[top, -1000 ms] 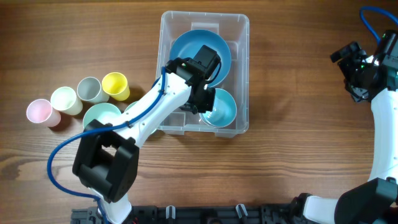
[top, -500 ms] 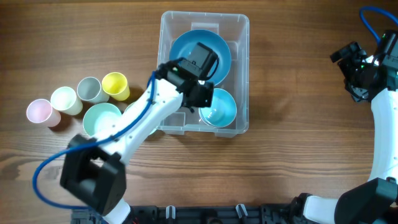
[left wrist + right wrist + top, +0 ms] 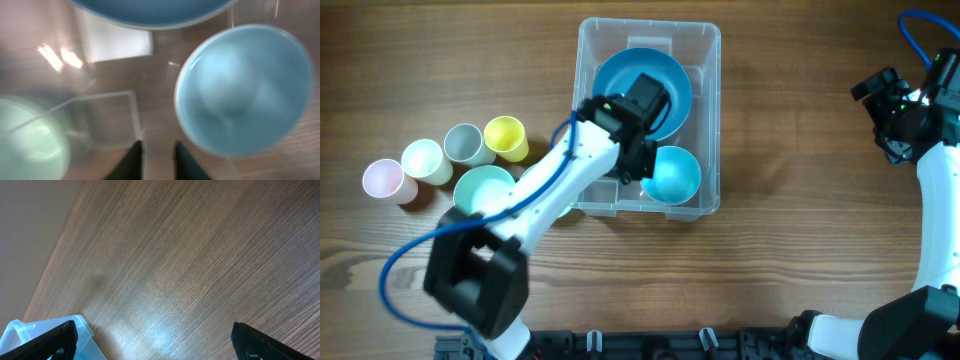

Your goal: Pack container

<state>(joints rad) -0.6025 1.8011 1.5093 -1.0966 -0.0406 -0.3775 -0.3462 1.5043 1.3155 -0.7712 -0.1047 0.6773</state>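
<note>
The clear container (image 3: 708, 110) stands at the back middle of the table, with its white label (image 3: 117, 42) showing on the base. Inside it lie a large blue bowl (image 3: 620, 70) at the far end and a smaller light blue bowl (image 3: 675, 178) at the near right. My left gripper (image 3: 636, 158) reaches into the container just left of the small bowl (image 3: 242, 90). Its fingers (image 3: 159, 162) are a little apart with nothing between them. My right gripper (image 3: 876, 120) hovers far to the right, wide open and empty (image 3: 157, 342).
Left of the container stand a pink cup (image 3: 382, 180), a pale cup (image 3: 424, 160), a grey cup (image 3: 464, 144), a yellow cup (image 3: 506, 138) and a mint bowl (image 3: 480, 188). The right wrist view shows a corner of the container (image 3: 82, 342).
The small light blue bowl is tipped more steeply in the near right of the container. My left wrist has shifted slightly beside it. The right arm has not moved.
</note>
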